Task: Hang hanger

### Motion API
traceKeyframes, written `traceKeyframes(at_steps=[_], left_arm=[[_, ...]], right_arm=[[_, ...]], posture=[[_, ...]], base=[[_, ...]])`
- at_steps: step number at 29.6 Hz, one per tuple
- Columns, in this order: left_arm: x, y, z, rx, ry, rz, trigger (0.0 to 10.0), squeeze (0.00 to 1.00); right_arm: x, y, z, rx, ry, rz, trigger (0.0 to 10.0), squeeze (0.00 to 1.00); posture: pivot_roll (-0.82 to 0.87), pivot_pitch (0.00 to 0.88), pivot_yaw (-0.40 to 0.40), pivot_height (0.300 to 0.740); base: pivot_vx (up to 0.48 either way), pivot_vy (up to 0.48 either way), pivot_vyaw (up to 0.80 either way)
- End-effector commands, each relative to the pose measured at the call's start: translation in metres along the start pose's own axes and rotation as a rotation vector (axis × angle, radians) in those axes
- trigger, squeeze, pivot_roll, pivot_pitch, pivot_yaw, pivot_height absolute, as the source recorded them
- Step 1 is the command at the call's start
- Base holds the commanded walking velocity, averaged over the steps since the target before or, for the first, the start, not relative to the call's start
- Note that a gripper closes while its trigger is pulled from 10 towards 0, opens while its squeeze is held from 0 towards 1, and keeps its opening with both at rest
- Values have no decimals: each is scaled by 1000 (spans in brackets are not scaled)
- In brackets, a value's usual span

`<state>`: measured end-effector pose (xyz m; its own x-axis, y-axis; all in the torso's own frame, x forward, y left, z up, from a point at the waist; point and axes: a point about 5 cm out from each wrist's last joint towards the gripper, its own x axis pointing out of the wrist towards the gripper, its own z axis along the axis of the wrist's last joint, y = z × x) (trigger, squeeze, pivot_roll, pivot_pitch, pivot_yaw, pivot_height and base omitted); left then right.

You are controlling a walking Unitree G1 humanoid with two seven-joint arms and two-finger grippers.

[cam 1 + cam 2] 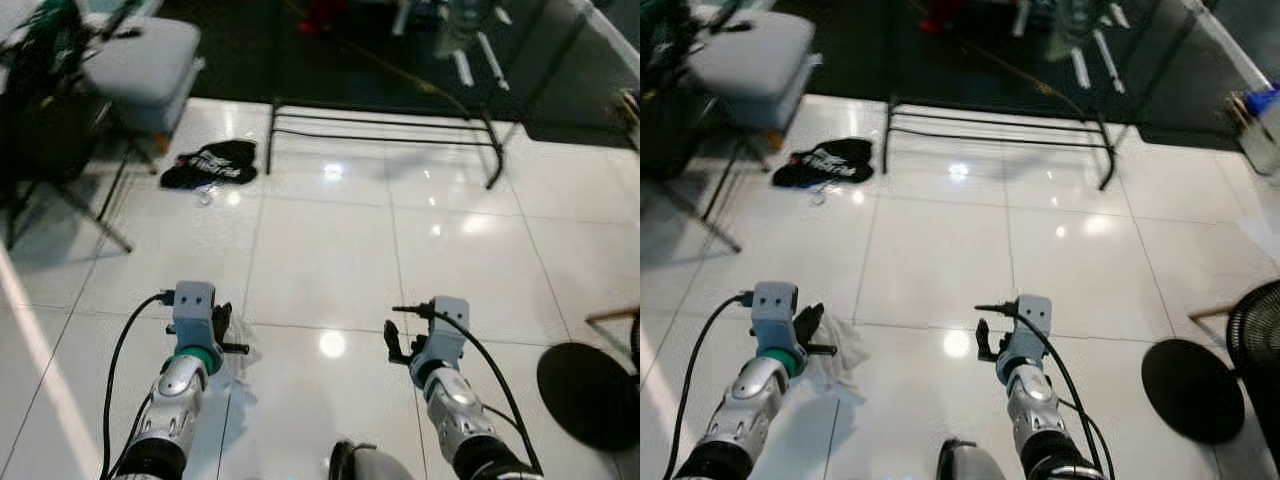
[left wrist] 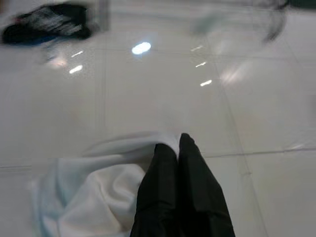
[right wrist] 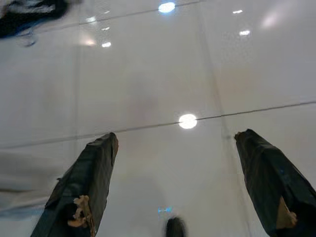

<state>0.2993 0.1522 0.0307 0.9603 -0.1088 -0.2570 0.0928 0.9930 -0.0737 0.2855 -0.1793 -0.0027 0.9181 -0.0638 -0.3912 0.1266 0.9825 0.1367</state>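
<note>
My left gripper is held low over the white tile floor, its fingers pressed together at the edge of a crumpled white cloth. My right gripper hovers beside it with its two fingers spread wide and only bare tile between them. A black garment with white lettering lies on the floor ahead to the left, with a small pale hook-like piece just in front of it. The black metal base of a clothes rack stands further ahead, at the edge of the dark floor.
A grey padded seat on short wooden feet stands at the far left. A fan's round black base sits close on the right. The glossy white tiles stretch between me and the rack.
</note>
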Motion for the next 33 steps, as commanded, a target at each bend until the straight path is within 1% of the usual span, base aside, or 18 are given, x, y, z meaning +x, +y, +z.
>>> traceKeyframes(at_steps=[1, 5, 17, 33], left_arm=[[-3, 4, -5, 10, 13, 5, 10000, 0], [-3, 4, -4, 9, 12, 4, 10000, 0], [-4, 5, -4, 12, 13, 9, 10000, 0], [-3, 5, -5, 9, 13, 7, 10000, 0]], right_arm=[[0, 3, -2, 15, 6, 0, 10000, 0], [0, 2, -1, 17, 3, -2, 10000, 0], [0, 6, -1, 7, 2, 14, 10000, 0], [2, 5, 2, 0, -3, 18, 10000, 0]], posture=[[4, 83, 17, 740], [4, 82, 17, 740], [12, 76, 12, 740], [8, 60, 8, 740]], base=[[319, 0, -800], [313, 0, -800], [307, 0, 0], [306, 0, 0]])
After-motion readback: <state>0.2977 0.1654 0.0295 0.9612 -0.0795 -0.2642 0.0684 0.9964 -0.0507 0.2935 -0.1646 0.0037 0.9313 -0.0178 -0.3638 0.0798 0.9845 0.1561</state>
